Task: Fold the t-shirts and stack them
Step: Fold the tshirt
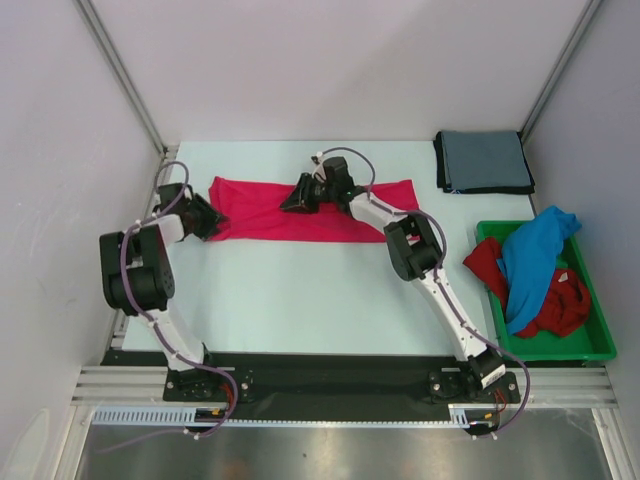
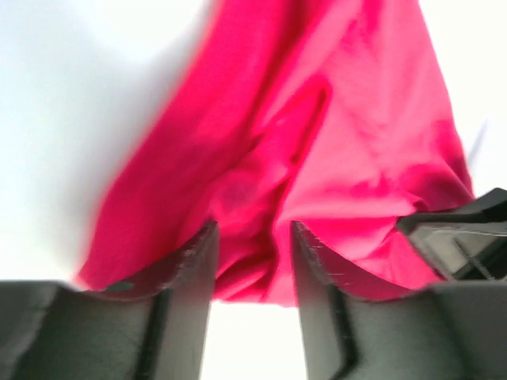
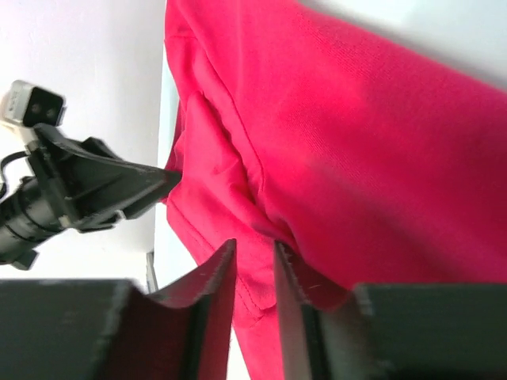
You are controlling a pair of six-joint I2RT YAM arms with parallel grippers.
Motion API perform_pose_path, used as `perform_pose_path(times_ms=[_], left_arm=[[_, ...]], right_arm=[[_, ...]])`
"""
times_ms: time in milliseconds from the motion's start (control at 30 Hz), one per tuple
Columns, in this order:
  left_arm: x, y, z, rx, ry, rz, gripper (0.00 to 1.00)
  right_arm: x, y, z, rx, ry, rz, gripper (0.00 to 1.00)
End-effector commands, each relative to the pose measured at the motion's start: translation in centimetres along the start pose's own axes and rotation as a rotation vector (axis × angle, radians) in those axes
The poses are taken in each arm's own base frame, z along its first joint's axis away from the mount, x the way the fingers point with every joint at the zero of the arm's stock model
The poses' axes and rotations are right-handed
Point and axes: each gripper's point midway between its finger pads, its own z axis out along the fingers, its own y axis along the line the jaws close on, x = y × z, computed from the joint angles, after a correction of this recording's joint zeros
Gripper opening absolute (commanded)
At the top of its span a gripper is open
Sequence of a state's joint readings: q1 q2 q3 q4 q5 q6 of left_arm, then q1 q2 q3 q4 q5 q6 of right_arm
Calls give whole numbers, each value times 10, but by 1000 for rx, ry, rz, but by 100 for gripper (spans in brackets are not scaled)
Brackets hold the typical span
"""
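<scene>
While the pink-red t-shirt (image 1: pixel 340 225) lies spread, the left gripper (image 1: pixel 212 219) and right gripper (image 1: pixel 291 204) each open over it.

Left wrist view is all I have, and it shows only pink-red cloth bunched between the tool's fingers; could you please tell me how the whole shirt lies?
Observer: The pink-red shirt lies as a long band across the far part of the table, with the left tool at its left end.
Operator: Thank you. Is the right tool gripping it?
Observer: No, the right tool is opening over the band, midway between its far and near edges.
Operator: Are any other shirts left to fold?
Observer: A bright blue shirt and a darker red shirt lie heaped, unfolded, in the green tray on the right.
</scene>
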State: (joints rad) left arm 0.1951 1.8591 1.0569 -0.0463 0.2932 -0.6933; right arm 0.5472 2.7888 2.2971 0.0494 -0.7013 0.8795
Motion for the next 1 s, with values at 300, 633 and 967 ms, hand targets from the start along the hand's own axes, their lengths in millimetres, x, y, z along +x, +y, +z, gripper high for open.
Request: perform_pose_path(times_ms=[300,633,967], left_arm=[[-13,-3,-102,-58,-187,56,62],[19,12,-92,47,-248,-202,73],[8,38,-61,-61,-258,-257,73]], right_arm=[[-25,60,-85,262,-18,-233,53],[17,9,-262,568,-260,53,63],[41,-59,-345,623,-468,225,64]])
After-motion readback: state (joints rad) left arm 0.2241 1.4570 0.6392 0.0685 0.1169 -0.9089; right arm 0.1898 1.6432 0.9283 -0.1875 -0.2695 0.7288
